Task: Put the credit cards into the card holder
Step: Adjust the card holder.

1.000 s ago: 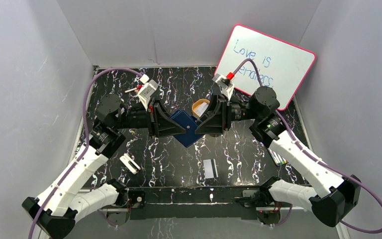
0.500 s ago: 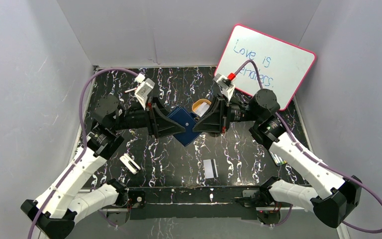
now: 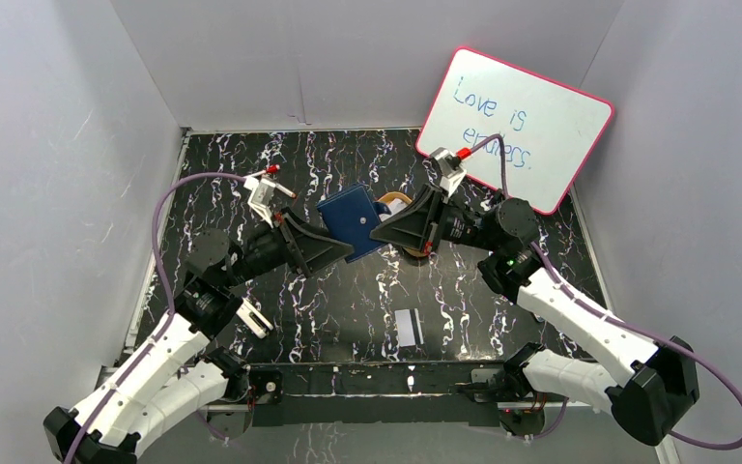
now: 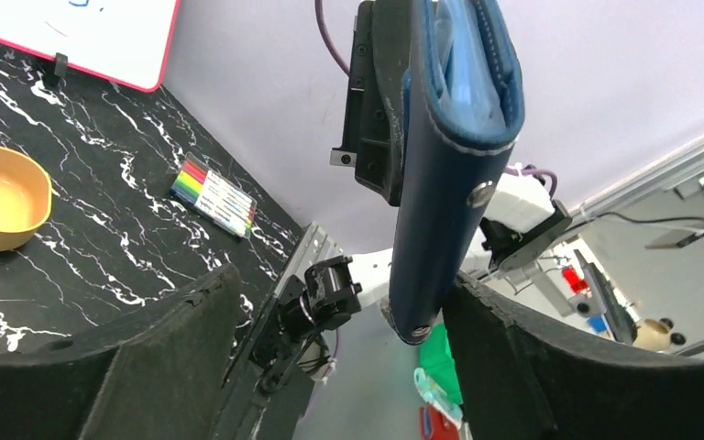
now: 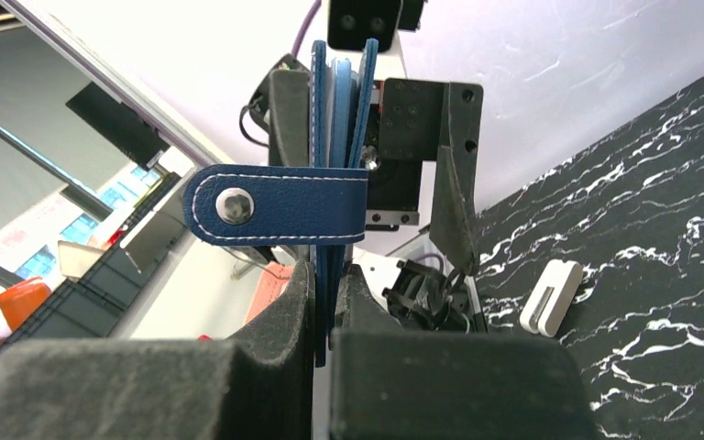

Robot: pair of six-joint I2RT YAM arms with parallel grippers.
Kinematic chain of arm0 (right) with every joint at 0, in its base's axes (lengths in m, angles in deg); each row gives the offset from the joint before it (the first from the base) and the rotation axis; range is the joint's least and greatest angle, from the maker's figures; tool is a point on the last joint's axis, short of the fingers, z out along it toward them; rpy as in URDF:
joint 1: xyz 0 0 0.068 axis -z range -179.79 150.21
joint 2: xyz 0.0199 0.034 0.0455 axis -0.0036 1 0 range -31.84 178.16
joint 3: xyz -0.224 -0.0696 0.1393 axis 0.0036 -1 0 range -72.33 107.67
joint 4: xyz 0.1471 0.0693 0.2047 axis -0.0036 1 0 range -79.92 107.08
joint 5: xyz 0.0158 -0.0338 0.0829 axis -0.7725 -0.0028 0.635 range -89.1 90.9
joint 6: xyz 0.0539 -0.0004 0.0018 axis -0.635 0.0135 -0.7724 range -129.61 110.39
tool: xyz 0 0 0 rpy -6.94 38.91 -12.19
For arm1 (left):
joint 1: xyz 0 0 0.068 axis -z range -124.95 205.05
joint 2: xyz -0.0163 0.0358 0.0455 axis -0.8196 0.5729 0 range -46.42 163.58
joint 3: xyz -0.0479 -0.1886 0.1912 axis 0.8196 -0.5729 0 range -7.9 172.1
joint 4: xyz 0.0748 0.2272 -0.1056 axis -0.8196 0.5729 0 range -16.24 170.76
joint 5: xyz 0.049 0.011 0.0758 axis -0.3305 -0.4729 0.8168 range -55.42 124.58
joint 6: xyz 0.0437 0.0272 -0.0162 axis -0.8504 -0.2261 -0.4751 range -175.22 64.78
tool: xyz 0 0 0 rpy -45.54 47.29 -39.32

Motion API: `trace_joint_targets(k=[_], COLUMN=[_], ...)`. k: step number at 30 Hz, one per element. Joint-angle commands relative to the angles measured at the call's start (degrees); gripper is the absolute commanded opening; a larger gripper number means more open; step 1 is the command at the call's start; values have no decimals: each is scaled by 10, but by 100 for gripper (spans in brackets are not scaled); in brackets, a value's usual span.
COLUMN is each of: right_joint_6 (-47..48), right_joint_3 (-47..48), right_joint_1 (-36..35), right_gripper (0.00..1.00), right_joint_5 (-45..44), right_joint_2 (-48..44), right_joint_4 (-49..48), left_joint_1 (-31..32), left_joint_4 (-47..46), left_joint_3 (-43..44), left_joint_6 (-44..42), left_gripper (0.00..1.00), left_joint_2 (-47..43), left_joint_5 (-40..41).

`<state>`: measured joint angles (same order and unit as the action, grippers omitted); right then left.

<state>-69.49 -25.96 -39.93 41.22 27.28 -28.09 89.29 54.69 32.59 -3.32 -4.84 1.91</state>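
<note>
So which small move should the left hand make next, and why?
The left hand should probably stay at the card holder and close its fingers on it, so the right hand can let go. The right hand alone is shut on the holder, up in the air, and the left hand is open and empty.

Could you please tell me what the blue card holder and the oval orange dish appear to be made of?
The card holder: likely leather or faux leather, matte navy with a fine grain, pale stitching along the edges and a metal snap. The oval dish: smooth, evenly golden-orange with a thin rim; metal or plastic, the look leaves it open.
</note>
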Motion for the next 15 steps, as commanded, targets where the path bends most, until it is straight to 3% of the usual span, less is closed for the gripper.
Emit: trace_joint_targets(k=[1, 8, 15], right_joint_6=[-33, -26, -22], right_joint_3=[7, 7, 6], right_joint_1=[-2, -2, -2], right_gripper=[0, 0, 0], right_joint_5=[-39, -45, -46], right_joint_2=[3, 3, 4], right_joint_4=[-89, -70, -60], left_joint_1=[0, 0, 0], left_joint_4=[-65, -55, -130], left_joint_3=[8, 24, 22], left_joint_6=[47, 45, 65], left_gripper=[72, 73, 66], left_joint_2=[-1, 9, 37], left_joint_5=[52, 114, 86])
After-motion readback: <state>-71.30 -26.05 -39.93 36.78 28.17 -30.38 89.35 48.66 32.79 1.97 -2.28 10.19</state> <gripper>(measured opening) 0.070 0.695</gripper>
